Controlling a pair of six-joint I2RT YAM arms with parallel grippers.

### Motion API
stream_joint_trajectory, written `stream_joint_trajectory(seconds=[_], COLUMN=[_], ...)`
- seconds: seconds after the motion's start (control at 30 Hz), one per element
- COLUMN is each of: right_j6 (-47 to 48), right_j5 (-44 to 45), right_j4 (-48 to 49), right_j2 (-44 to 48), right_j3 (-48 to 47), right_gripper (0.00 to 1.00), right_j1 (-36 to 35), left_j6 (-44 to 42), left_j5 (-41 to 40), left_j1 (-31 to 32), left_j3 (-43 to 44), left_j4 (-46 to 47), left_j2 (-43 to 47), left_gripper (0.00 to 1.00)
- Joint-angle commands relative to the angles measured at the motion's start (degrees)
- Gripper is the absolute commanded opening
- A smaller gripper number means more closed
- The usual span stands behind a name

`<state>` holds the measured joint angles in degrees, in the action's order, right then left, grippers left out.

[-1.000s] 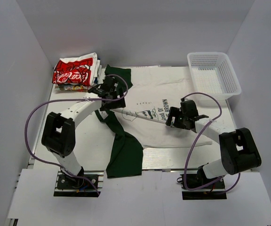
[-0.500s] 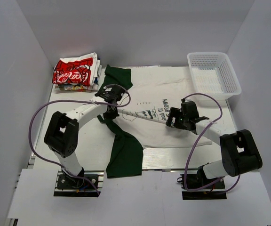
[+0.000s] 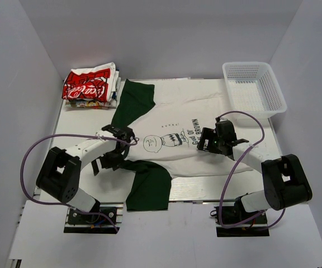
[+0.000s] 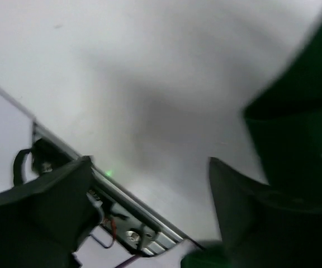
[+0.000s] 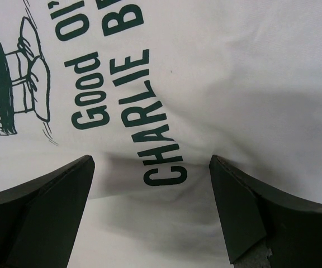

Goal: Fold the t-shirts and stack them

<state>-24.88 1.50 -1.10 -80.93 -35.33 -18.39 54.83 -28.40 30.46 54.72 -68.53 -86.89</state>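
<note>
We judged the Charlie Brown tee (image 3: pixel 178 111) mid-flattening, left gripper (image 3: pixel 109 161) and right gripper (image 3: pixel 207 142) both open-fingered, empty. Next, its crumpled lower-left sleeve (image 3: pixel 150 181) needed pulling out.

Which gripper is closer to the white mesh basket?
Right. The right gripper is over the Charlie Brown tee, toward the basket; the left gripper is across it by the green sleeve.

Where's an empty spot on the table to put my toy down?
Best is the bare table between the folded stack, the upper green sleeve and the left arm. The basket looks empty too. The middle is crowded: the Charlie Brown tee fills it.
</note>
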Motion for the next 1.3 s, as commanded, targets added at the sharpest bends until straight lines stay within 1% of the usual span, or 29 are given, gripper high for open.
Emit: stream_joint_trajectory(seconds=[0.0, 0.07, 0.17, 0.2, 0.27, 0.3, 0.37, 0.4, 0.5, 0.53, 0.6, 0.63, 0.67, 0.73, 0.83, 0.93, 1.0, 1.03, 1.07, 1.1, 1.13, 1.17, 1.2, 1.23, 1.27], right_j6=[0.18, 0.62, 1.94, 2.64, 3.35, 3.7, 4.58, 5.02, 5.99, 5.81, 5.46, 5.29, 5.28, 4.41, 3.7, 3.62, 3.44, 3.44, 3.53, 3.44, 3.61, 3.7, 3.88, 3.7, 3.79], right_j5=[-0.44, -0.53, -0.88, -1.06, -3.16, -3.34, -3.69, -3.43, -1.67, 0.68, 1.84, 2.54, 2.81, 3.86, 5.09, 5.62, 5.8, 5.97, 6.23, 6.41, 7.02, 7.38, 7.64, 7.56, 7.38], right_j4=[-7.07, -6.98, -6.19, -6.02, -5.75, -5.66, -5.92, -6.01, -7.07, -7.07, -7.42, -7.77, -8.12, -7.95, -7.86, -7.86, -7.86, -7.95, -7.77, -7.86, -7.86, -7.95, -7.95, -8.12, -8.04], right_j2=[-2.13, -1.17, 1.64, 3.04, 5.24, 6.99, 7.97, 8.59, 8.33, 7.2, 4.56, 3.33, -0.16, -4.12, -7.65, -11.53, -13.89, -14.26, -14.87, -16.18, -16.54, -17.42, -18.47, -19.0, -19.96], right_j3=[3.16, 3.25, 3.25, 3.25, 2.82, 2.73, 1.67, 0.63, -2.62, -3.77, -6.22, -7.72, -8.43, -10.8, -13.26, -15.11, -16.6, -16.87, -17.22, -17.75, -18.36, -18.72, -19.42, -19.86, -20.65], right_gripper=[0.9, 0.9, 0.9, 0.9, 0.9, 0.9, 0.9, 0.9, 0.9, 0.9, 0.9, 0.9, 0.9, 0.9, 0.9, 0.9, 0.9, 0.9, 0.9, 0.9, 0.9, 0.9, 0.9, 0.9, 0.9], right_j1=[0.11, -0.15, -0.15, -0.15, -0.5, -0.59, -1.03, -1.21, -1.56, -1.56, -1.38, -1.47, -1.21, -1.12, -1.21, -1.21, -1.12, -1.12, -1.12, -1.03, -1.03, -1.03, -0.94, -1.03, -0.86], left_j6=[8.01, 8.01, 4.08, -0.12, -4.8, -9.43, -12.8, -15.95, -19.57, -19.58, -19.58, -20.19, -21.59, -23.18, -24.41, -26.43, -28.8, -29.68, -31.0, -33.36, -34.95, -35.92, -37.41, -38.56, -39.35], left_j5=[-5.25, -6.4, -7.81, -6.76, -4.4, -3.34, -1.23, -0.09, 1.77, 1.77, 1.24, 1.24, 1.94, 2.64, 3.18, 6.25, 8.18, 10.45, 11.6, 12.75, 15.54, 16.18, 17.06, 19.76, 20.83], left_j1=[-0.49, -0.49, -0.49, -0.49, -0.49, -0.49, -0.49, -0.49, -0.49, -1.18, -1.89, -1.89, -2.59, -3.99, -5.4, -7.78, -9.09, -9.62, -10.32, -10.33, -10.85, -10.86, -11.38, -11.91, -11.91], left_j3=[1.08, 4.42, 9.51, 10.49, 12.16, 12.86, 14.27, 14.88, 17.43, 19.7, 22.52, 25.15, 26.13, 29.63, 33.76, 38.17, 40.89, 41.86, 42.57, 44.4, 45.47, 46.96, 51.41, 54.06, 56.79], left_j4=[-6.97, -6.18, -2.76, 1.52, 6.89, 12.84, 17.8, 22.17, 27.74, 28.62, 29.15, 29.85, 30.64, 31.35, 32.06, 32.75, 35.21, 36.09, 38.71, 39.87, 41.01, 41.89, 41.9, 41.9, 41.21], left_j2=[1.55, 2.08, 3.22, 3.22, 2.61, 2.08, -0.9, -2.22, -9.06, -11.26, -15.74, -20.03, -21.98, -26.81, -30.78, -35.88, -39.29, -40.54, -41.94, -43.17, -46.32, -48.18, -50.28, -52.39, -56.68], left_gripper=[1.0, 1.0, 1.0, 1.0, 1.0, 1.0, 1.0, 1.0, 1.0, 1.0, 1.0, 1.0, 1.0, 1.0, 1.0, 1.0, 1.0, 0.99, 0.99, 0.99, 0.99, 0.99, 0.99, 0.99, 0.99])
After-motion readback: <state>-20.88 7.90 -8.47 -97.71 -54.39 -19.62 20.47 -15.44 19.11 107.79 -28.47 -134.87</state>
